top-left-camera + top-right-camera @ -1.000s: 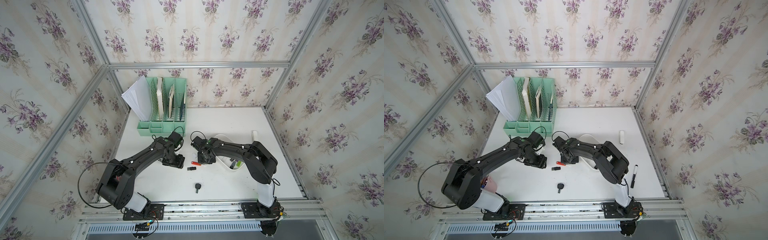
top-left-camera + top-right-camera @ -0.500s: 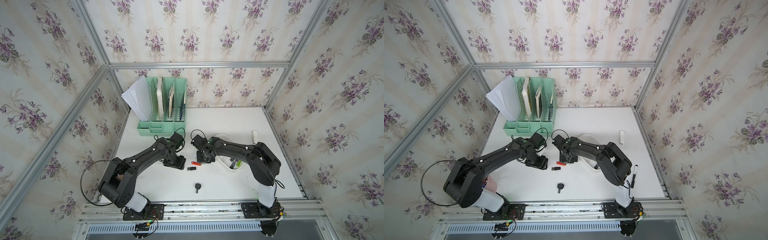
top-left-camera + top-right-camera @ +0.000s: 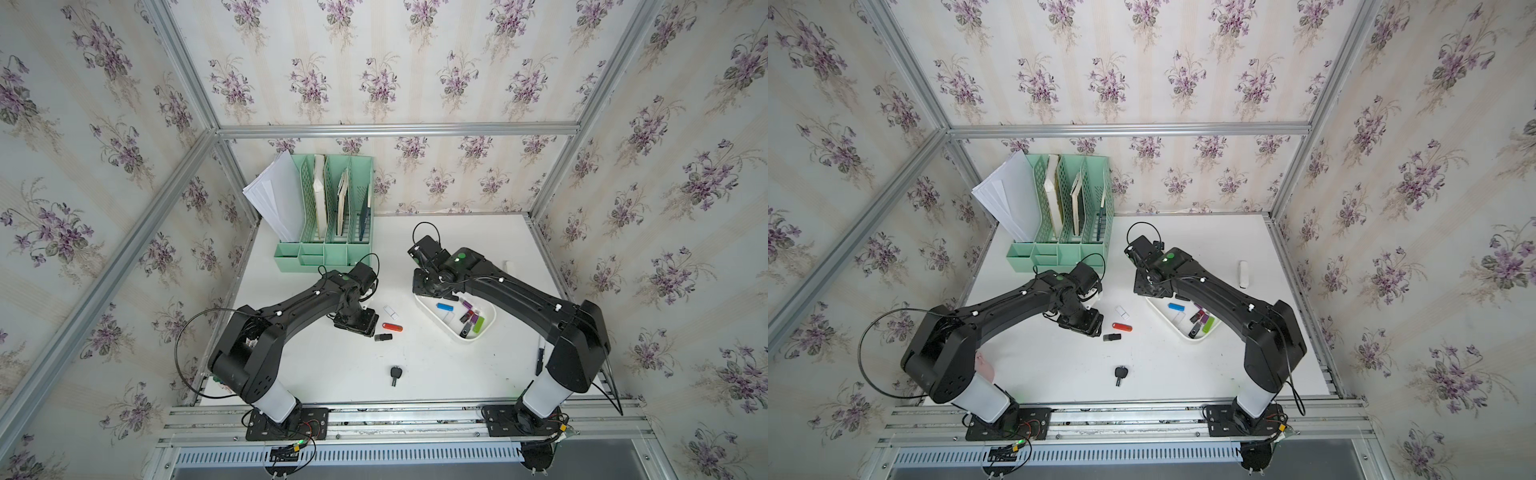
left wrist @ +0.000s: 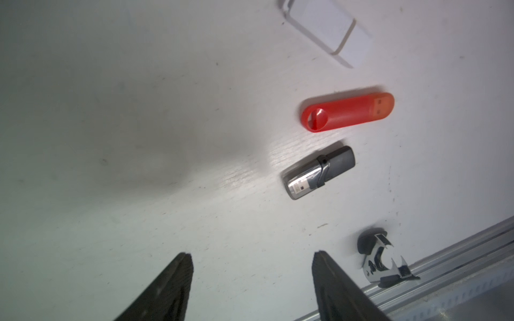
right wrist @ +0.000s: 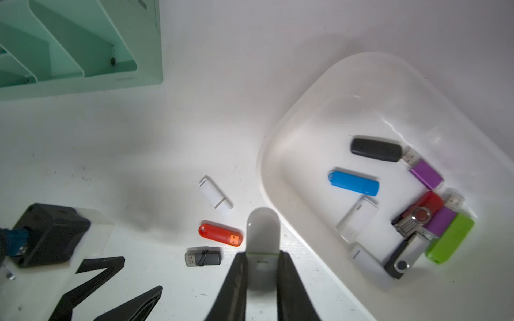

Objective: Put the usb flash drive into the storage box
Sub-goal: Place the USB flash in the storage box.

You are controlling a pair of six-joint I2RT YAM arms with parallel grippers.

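1. The storage box (image 5: 306, 125) sits on the desk (image 3: 457, 249).
2. The right gripper (image 5: 261, 254) is clenched on the white usb flash drive (image 5: 262, 230); the left gripper (image 4: 251, 257) hangs released.
3. The drive is by the rim: carry it over the bare end, let go low.

Looks like a robotics lab test cell dressed up as a home office, not a real room. The walls are floral wallpaper panels (image 3: 374, 62) slotted into a bare aluminium frame (image 3: 395, 129). A black left arm (image 3: 299, 305) and right arm (image 3: 519, 297) are bolted to a metal rail (image 3: 395, 409) fronting a white tabletop (image 3: 457, 374). A mint-green file organizer (image 3: 332, 253) stuffed with papers (image 3: 278, 195) plays the office prop.
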